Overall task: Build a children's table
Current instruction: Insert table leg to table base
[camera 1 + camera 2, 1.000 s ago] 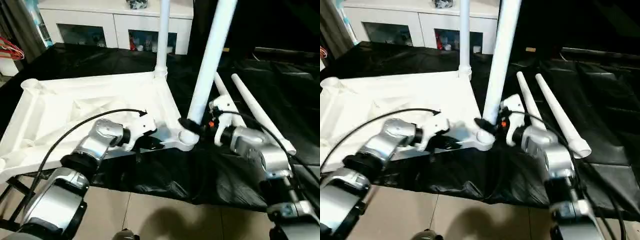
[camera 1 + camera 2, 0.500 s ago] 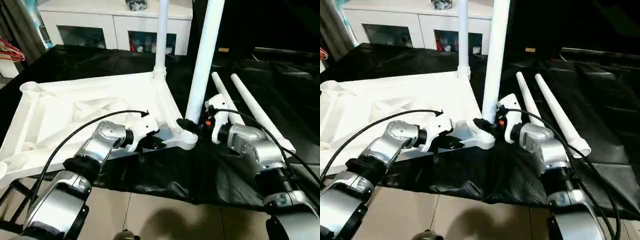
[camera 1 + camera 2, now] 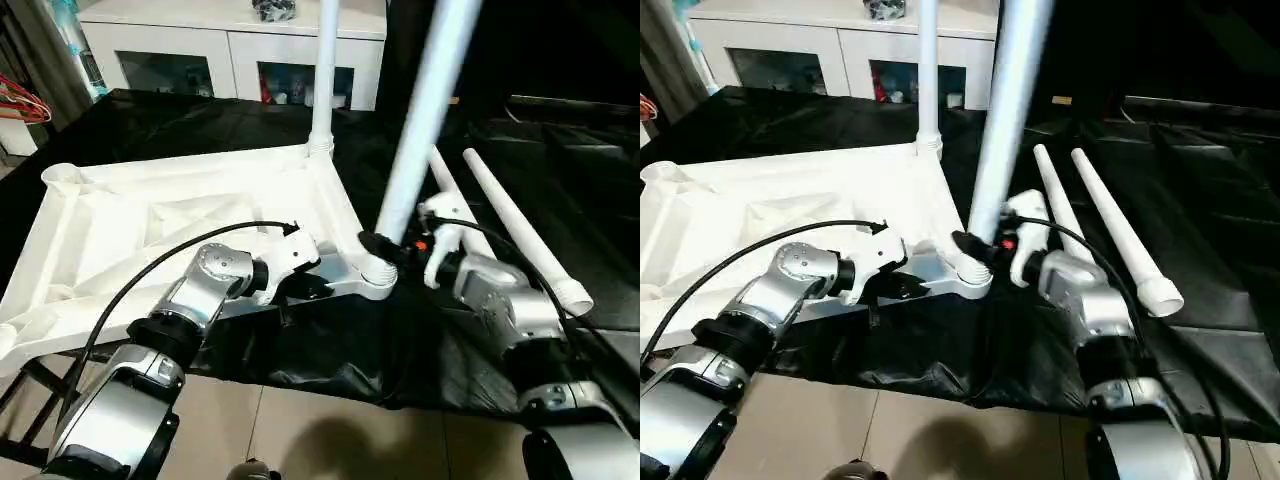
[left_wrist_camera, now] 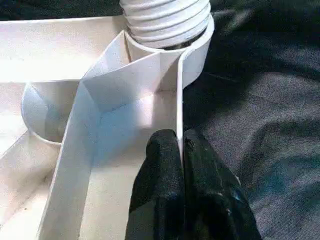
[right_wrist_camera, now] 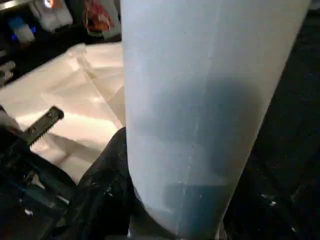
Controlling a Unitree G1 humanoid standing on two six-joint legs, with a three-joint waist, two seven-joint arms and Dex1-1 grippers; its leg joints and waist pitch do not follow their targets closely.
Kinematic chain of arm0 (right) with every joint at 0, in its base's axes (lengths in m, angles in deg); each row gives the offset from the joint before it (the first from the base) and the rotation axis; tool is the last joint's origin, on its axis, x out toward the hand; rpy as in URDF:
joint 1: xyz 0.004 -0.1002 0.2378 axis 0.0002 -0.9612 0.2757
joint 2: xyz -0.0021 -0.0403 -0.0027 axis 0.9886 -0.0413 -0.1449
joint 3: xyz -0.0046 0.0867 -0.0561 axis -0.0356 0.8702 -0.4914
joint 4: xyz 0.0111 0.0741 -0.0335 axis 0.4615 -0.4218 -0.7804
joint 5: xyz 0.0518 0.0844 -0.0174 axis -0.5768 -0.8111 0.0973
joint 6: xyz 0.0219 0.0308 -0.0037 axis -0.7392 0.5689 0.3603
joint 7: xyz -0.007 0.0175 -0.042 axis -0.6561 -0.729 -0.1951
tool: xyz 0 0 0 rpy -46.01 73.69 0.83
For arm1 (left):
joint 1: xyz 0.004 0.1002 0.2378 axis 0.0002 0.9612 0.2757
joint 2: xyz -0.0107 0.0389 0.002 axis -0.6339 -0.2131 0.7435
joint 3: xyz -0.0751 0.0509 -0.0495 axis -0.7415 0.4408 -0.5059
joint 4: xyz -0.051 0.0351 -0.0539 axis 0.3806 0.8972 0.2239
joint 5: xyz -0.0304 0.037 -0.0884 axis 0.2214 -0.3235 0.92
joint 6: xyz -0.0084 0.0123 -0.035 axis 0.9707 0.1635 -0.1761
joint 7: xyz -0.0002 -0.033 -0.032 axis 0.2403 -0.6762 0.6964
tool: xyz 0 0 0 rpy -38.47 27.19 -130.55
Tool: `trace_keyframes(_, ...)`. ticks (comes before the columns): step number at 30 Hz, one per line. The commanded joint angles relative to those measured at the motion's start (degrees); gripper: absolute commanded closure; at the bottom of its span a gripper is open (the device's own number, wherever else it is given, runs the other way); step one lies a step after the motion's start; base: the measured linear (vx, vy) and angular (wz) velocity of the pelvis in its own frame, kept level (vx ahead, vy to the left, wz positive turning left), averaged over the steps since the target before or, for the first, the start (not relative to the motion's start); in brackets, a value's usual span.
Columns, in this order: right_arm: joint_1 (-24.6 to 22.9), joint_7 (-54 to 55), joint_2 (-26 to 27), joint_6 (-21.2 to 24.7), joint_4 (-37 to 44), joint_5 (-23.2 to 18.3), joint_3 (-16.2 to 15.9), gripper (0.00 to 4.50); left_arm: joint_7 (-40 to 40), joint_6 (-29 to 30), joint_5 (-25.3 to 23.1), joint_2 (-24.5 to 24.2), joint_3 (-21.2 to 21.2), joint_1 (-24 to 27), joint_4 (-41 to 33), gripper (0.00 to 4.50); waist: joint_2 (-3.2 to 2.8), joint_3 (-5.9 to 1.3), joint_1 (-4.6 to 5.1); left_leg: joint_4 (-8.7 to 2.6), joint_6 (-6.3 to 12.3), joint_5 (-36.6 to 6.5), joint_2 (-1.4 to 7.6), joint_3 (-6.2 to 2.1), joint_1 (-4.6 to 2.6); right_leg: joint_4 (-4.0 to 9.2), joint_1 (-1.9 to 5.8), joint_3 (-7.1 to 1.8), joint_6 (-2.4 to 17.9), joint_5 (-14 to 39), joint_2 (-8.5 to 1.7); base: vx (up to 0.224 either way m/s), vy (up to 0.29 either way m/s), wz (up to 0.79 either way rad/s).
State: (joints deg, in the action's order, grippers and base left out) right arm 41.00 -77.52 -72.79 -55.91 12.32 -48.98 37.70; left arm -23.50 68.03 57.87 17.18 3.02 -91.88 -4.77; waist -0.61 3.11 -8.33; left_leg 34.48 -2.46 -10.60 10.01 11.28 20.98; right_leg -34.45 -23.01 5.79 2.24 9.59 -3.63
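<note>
Upturned on the black-draped bench (image 3: 560,130): white plastic rectangular tabletop (image 3: 150,215), ribbed underside up. At its 5 o'clock corner socket (image 3: 376,276), long tapered white tube leg (image 3: 425,110), axis tilted toward 1 o'clock, not plumb. Right gripper (image 3: 382,248) nearer, clamped round leg's base. Left gripper (image 4: 181,160) pinched together on tabletop's edge rib. Left wrist view clearly reveals leg's threaded end at the socket.

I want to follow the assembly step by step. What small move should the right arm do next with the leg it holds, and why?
Probably bring the leg upright over the near corner socket. The right tool grips it near its foot, where it leans, unlike the standing far leg. The left tool pinches the tabletop rim, steadying it.
</note>
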Motion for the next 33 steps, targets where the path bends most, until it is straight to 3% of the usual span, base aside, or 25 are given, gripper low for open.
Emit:
trace_keyframes(1, -3.0, 0.4, 0.3, 0.4, -2.3, -0.3, 0.4, 2.6, 1.9, -0.5, 2.2, 1.8, -2.3, 0.3, -0.8, 4.5, 0.56, -4.31, 0.26, -3.64, 3.11, -7.8, 3.78, -1.79, -0.73, 4.45, 3.07, -3.64, 8.0, 16.5, -6.2, 0.0, 0.0, 0.0)
trace_keyframes(2, -3.4, 0.6, 0.4, 0.1, -2.4, -0.4, 0.7, 2.6, 2.0, -0.5, 2.2, 1.8, -2.3, 0.2, -0.7, 4.5, 0.21, -4.37, 0.18, -3.66, 3.09, -7.8, 3.79, -1.86, -0.77, 4.42, 3.11, -3.63, 8.0, 16.4, -6.27, 0.0, 0.0, 0.0)
trace_keyframes(4, -4.6, 0.6, 0.7, -0.8, -2.5, -0.5, 1.1, 2.6, 2.1, -0.6, 2.2, 1.9, -2.4, 0.1, -0.5, 4.5, 0.39, -4.36, 0.23, -3.66, 3.13, -8.2, 3.73, -1.81, -0.75, 4.56, 3.11, -3.59, 8.0, 16.8, -6.26, 0.0, 0.0, 0.0)
trace_keyframes(7, -6.6, 0.8, 1.4, -2.0, -2.3, -0.4, 1.7, 2.6, 2.7, -0.9, 1.9, 2.1, -2.6, -0.3, 0.1, 4.5, 0.0, -4.3, 0.2, -3.76, 3.03, -8.8, 3.77, -1.92, -0.84, 4.7, 3.04, -3.53, 7.8, 17.7, -6.26, 0.0, 0.0, 0.0)
trace_keyframes(9, -7.9, 1.5, 1.5, -3.3, -1.9, 0.1, 1.6, 2.6, 3.2, -1.0, 1.7, 2.3, -2.7, -0.6, 0.5, 4.5, 0.15, -4.31, 0.22, -3.81, 3.05, -9.1, 3.77, -1.87, -0.92, 4.84, 2.96, -3.56, 7.7, 17.9, -6.28, 0.0, 0.0, 0.0)
trace_keyframes(14, -11.7, 3.3, -0.1, -6.6, 2.6, 6.2, -3.7, 2.6, 4.0, -1.4, 1.3, 2.3, -3.0, -1.2, 1.3, 4.5, 0.03, -4.12, 0.37, -3.94, 2.94, -10.3, 3.51, -1.95, -0.9, 5.47, 2.97, -3.41, 5.9, 22.2, -6.26, 0.0, 0.0, 0.0)
trace_keyframes(17, -12.2, 3.7, -0.3, -6.3, 4.8, 7.2, -4.7, 2.6, 4.2, -1.7, 1.2, 2.3, -3.0, -1.4, 1.7, 4.5, 0.12, -4.01, 0.48, -4.13, 2.63, -11.8, 3.54, -2.07, -1.19, 5.9, 2.78, -3.41, 4.6, 25.5, -6.29, 0.0, 0.0, 0.0)
trace_keyframes(22, -11.2, 3.9, -1.0, -5.4, 5.3, 8.8, -6.5, 2.6, 4.1, -2.0, 1.1, 2.3, -3.0, -1.6, 2.1, 4.5, 0.08, -3.79, 0.77, -4.44, 2.25, -14.1, 3.63, -2.19, -1.72, 6.53, 2.71, -3.24, 4.0, 28.2, -6.36, 0.0, 0.0, 0.0)
trace_keyframes(23, -10.3, 2.5, -1.5, -4.5, 4.9, 9.5, -8.1, 2.6, 3.8, -2.2, 1.0, 2.2, -3.0, -1.6, 2.3, 4.5, 0.22, -3.79, 0.83, -4.47, 2.16, -14.2, 3.63, -2.19, -1.73, 6.5, 2.74, -3.3, 4.0, 28.2, -6.34, 0.0, 0.0, 0.0)
trace_keyframes(28, -7.1, -1.5, -2.0, -3.9, 1.1, 10.6, -10.1, 2.6, 1.9, -2.4, 0.9, 1.6, -2.5, -1.7, 2.0, 4.5, 0.29, -3.73, 1.0, -4.42, 2.34, -14.2, 3.48, -2.21, -1.67, 6.65, 2.81, -3.28, 3.6, 29.8, -6.5, 0.0, 0.0, 0.0)
trace_keyframes(33, -3.9, -6.4, -2.8, -4.5, -3.5, 11.0, -11.3, 2.6, -2.2, -3.1, 0.6, 0.1, -1.4, -2.0, 1.4, 4.5, 0.45, -3.86, 1.49, -4.5, 2.54, -13.6, 3.68, -2.23, -1.46, 6.23, 2.96, -3.34, 4.7, 27.1, -6.41, 0.0, 0.0, 0.0)
